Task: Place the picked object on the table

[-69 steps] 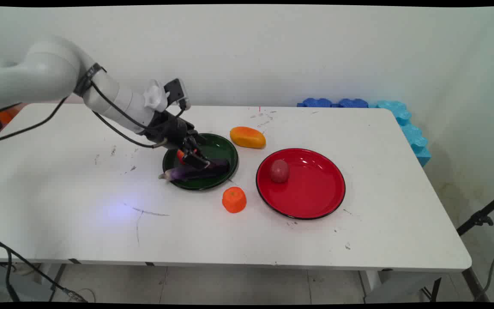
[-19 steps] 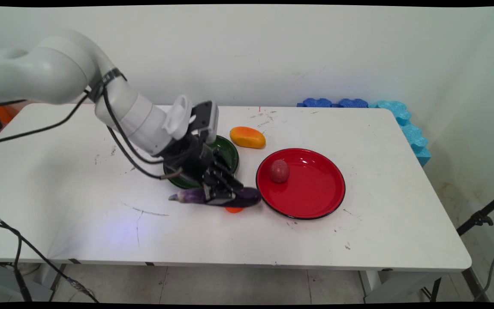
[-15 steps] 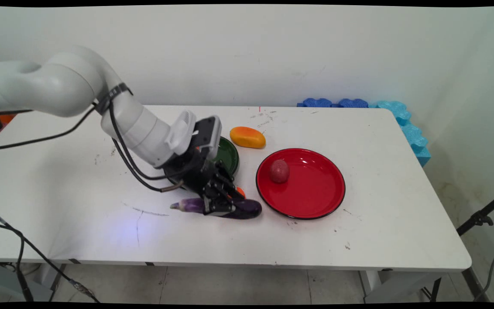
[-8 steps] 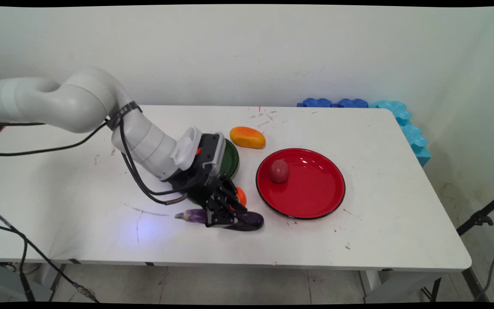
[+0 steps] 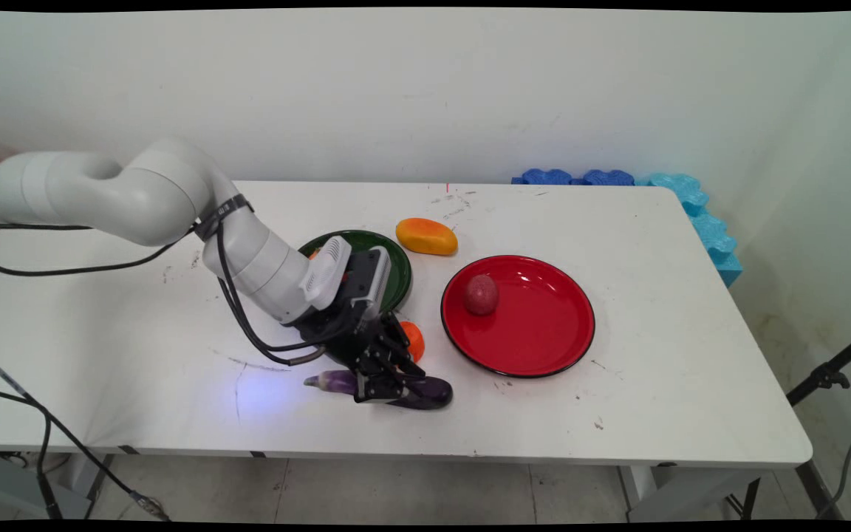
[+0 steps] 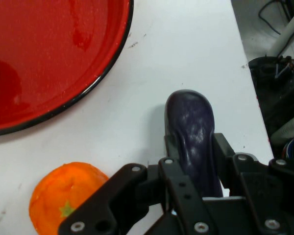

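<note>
Black two-finger gripper (image 5: 388,384) low over the white tabletop (image 5: 617,414) near its front edge, jaws clamped across the middle of a glossy dark purple toy eggplant (image 5: 425,390). Probably light, smooth, slippery; mid-body hold seems balanced. Just beyond: orange toy fruit (image 6: 63,203); red round plate (image 5: 544,347) to the right.

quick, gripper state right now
gripper: shut on the glossy dark purple eggplant, low over the white table
</note>
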Available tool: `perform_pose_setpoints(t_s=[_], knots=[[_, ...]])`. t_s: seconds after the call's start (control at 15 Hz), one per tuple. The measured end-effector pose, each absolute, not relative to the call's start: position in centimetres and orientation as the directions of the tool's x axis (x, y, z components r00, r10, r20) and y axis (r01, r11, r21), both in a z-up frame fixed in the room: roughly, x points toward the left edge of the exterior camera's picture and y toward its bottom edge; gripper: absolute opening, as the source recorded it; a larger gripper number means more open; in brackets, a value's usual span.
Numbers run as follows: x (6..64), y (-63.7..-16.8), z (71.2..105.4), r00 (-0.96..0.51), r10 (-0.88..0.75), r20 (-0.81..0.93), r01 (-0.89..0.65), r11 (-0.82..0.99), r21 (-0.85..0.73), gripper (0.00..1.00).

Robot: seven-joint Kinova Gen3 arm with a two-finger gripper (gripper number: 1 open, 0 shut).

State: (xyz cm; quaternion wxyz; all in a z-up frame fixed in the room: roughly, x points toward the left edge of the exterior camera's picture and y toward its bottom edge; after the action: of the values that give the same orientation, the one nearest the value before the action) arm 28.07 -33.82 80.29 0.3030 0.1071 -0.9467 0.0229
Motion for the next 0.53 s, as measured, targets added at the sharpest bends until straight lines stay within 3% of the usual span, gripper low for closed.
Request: perform_pose_setpoints(t_s=[0.2, 0.27, 0.53], knots=[[28.05, -33.9, 79.76, -0.794, -0.187, 0.579, -0.214, 0.977, 0.022, 0.0], [28.05, -33.92, 79.65, -0.793, -0.187, 0.58, -0.215, 0.976, 0.022, 1.0], [28.03, -34.1, 79.89, -0.78, -0.198, 0.593, -0.232, 0.972, 0.02, 1.0]])
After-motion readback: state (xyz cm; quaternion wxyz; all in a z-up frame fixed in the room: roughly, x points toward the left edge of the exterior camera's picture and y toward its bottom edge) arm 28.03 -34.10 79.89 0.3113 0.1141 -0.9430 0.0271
